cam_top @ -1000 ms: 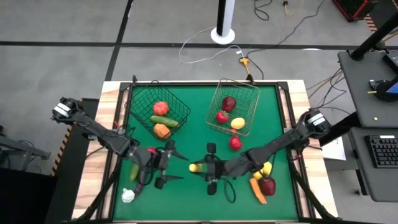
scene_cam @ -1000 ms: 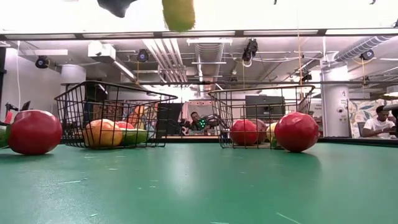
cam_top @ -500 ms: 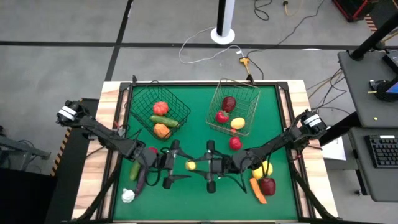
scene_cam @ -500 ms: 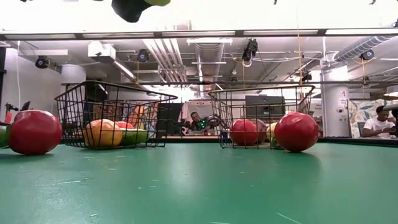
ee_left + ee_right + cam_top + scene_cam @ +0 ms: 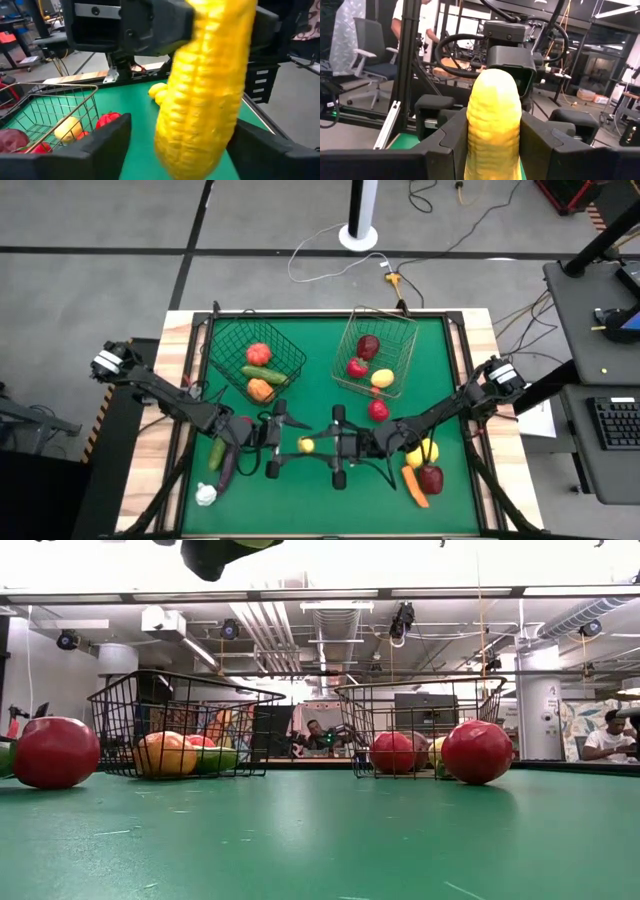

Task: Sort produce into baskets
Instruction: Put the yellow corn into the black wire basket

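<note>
— What has been altered in the last second?

— The gap between the two arms has been closed. The corn cob (image 5: 306, 445), carried in the air above the front middle of the worktop (image 5: 320, 395), has been brought by the right gripper (image 5: 325, 447) towards the left gripper (image 5: 283, 442). Its free end is now set between the left fingers (image 5: 107, 145), which are spread wide and not yet touching it. The right gripper is clamped on the other end.

— What is meant by that for the sorting?

— A handover is judged to be in hand, the cob probably being meant for the dark basket (image 5: 225, 345) on the left side, where a tomato and a cucumber are already lying. The pale basket (image 5: 352, 330) is filled with fruit. Nothing has been released yet.

— How may the cob be described?

— A long, tapered, rounded shape is shown, covered in rows of small moulded kernels, bright yellow with a slight plastic sheen. A bumpy surface is offered to the pads, so a firm hold is expected. Both baskets are made of thin open wire mesh.
</note>
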You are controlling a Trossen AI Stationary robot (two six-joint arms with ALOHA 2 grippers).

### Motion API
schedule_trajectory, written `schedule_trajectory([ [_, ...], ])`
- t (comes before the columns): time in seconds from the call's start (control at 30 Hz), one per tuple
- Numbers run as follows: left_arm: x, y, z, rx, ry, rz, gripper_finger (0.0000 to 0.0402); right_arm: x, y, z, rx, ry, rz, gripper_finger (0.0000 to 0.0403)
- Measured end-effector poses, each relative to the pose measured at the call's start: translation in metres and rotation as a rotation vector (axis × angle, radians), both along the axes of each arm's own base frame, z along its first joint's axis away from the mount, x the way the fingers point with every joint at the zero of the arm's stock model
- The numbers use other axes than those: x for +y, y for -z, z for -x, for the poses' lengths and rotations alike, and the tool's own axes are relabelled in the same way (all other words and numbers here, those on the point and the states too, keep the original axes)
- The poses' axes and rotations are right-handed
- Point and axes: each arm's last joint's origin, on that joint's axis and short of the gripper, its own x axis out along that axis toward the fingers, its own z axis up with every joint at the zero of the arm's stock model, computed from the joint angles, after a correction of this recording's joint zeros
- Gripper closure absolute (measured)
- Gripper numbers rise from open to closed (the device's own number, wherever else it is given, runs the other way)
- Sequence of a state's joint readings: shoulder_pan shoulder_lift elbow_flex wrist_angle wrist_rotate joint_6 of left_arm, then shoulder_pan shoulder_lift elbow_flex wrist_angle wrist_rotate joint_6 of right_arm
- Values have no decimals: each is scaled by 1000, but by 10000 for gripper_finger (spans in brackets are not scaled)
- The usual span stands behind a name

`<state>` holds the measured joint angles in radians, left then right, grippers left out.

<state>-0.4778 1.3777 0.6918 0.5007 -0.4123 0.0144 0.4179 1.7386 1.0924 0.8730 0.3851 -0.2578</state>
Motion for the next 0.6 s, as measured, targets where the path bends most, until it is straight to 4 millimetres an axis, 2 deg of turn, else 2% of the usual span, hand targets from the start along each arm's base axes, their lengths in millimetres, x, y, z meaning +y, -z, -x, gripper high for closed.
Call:
schedule_trajectory([
  [0.23, -1, 1, 0, 5, 17, -14, 271, -1, 0, 0, 2, 11, -46, 260],
  [0.6, 1, 3, 1, 31, -12, -37, 276, -3, -4, 3, 34, 40, -96, 165],
])
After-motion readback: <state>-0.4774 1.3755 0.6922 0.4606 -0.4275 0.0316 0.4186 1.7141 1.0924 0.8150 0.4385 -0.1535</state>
